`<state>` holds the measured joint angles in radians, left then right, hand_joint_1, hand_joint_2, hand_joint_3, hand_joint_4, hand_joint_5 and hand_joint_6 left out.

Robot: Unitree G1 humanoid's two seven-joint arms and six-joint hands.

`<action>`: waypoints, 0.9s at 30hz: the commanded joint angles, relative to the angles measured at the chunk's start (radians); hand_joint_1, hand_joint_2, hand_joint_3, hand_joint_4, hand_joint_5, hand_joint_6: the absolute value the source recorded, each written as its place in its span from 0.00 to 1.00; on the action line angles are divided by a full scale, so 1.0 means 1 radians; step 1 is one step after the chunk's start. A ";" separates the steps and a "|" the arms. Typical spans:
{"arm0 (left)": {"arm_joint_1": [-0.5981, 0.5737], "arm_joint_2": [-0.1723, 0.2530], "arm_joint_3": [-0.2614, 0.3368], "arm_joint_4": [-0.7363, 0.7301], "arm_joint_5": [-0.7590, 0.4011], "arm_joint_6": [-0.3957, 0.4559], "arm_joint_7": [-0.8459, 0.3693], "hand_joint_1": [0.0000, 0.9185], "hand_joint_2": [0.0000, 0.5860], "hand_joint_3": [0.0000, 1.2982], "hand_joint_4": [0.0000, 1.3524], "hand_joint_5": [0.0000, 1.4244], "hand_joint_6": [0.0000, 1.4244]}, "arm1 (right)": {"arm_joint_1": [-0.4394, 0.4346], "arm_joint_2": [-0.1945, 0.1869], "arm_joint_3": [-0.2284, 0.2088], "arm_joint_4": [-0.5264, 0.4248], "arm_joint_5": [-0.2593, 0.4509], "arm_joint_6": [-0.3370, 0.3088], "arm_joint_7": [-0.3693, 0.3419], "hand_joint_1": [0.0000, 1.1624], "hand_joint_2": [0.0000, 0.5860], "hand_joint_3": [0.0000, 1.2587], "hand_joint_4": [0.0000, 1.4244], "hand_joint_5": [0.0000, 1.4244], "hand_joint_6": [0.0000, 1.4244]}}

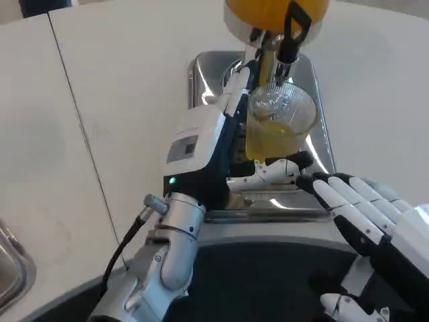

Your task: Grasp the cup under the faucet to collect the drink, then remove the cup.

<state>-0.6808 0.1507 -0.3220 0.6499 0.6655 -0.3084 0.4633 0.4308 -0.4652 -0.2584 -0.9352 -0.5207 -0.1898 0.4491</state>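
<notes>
A: Nearest you, the right hand (375, 221) hovers low with fingers spread, holding nothing. Status of the other?

B: Your left hand (221, 144) wraps the clear cup (280, 121), thumb under its base, directly beneath the faucet (278, 47) of the orange dispenser (275, 13).

A: Step?

B: Collecting, I judge; yellow drink fills the cup's lower part. Next, you would draw the cup back level, clear of the spout, without slopping.

A: Surroundings?

B: Steel drip tray (322, 144) below; white table (120, 100), seam line at left.
</notes>
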 commanded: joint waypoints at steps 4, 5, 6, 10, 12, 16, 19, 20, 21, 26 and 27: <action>-0.044 -0.040 -0.013 0.088 -0.015 -0.025 0.046 0.31 0.09 0.00 0.00 0.22 0.24 | -0.006 0.002 0.009 -0.023 -0.002 0.030 0.020 0.11 0.83 0.00 0.00 0.00 0.02; -0.050 -0.044 -0.013 0.097 -0.016 -0.027 0.056 0.32 0.09 0.00 0.02 0.25 0.29 | -0.007 0.002 0.011 -0.025 -0.002 0.034 0.023 0.11 0.83 0.00 0.00 0.00 0.02; -0.053 -0.046 -0.014 0.104 -0.017 -0.028 0.063 0.34 0.09 0.01 0.03 0.27 0.33 | -0.009 0.002 0.012 -0.026 -0.003 0.037 0.025 0.11 0.83 0.00 0.00 0.00 0.02; -0.068 -0.061 -0.012 0.129 -0.021 -0.024 0.115 0.41 0.11 0.06 0.11 0.40 0.56 | -0.021 0.001 0.016 -0.032 -0.006 0.055 0.035 0.11 0.84 0.00 0.00 0.00 0.03; -0.075 -0.071 -0.015 0.137 -0.020 -0.014 0.136 0.45 0.11 0.10 0.15 0.46 0.63 | -0.022 0.001 0.016 -0.033 -0.008 0.063 0.038 0.11 0.84 0.00 0.00 0.00 0.03; -0.085 -0.090 -0.032 0.146 -0.008 0.015 0.152 0.51 0.09 0.15 0.22 0.54 0.76 | -0.022 0.000 0.010 -0.034 -0.008 0.072 0.042 0.10 0.83 0.00 0.00 0.00 0.03; -0.084 -0.111 -0.054 0.144 0.009 0.050 0.163 0.52 0.08 0.19 0.28 0.60 0.84 | -0.020 0.002 0.000 -0.036 -0.003 0.085 0.043 0.10 0.83 0.00 0.00 0.00 0.03; -0.080 -0.123 -0.064 0.140 0.018 0.064 0.178 0.53 0.08 0.21 0.30 0.61 0.88 | -0.018 0.002 -0.004 -0.038 -0.002 0.088 0.042 0.10 0.83 0.00 0.00 0.00 0.03; -0.077 -0.131 -0.073 0.137 0.024 0.076 0.190 0.54 0.07 0.23 0.33 0.64 0.91 | -0.016 0.003 -0.009 -0.040 0.001 0.092 0.042 0.10 0.83 0.00 0.00 0.00 0.03; -0.051 -0.178 -0.083 0.116 0.025 0.098 0.273 0.63 0.09 0.54 0.66 0.92 1.00 | 0.005 0.004 -0.053 -0.041 0.022 0.105 0.041 0.10 0.83 0.00 0.00 0.01 0.04; -0.047 -0.187 -0.077 0.113 0.014 0.096 0.284 0.64 0.09 0.60 0.72 0.96 1.00 | 0.008 0.005 -0.059 -0.039 0.026 0.108 0.042 0.10 0.83 0.00 0.00 0.01 0.04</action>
<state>-0.7511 -0.0099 -0.4059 0.7776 0.6842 -0.2140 0.7082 0.4197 -0.4638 -0.2942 -0.9652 -0.5110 -0.0938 0.4840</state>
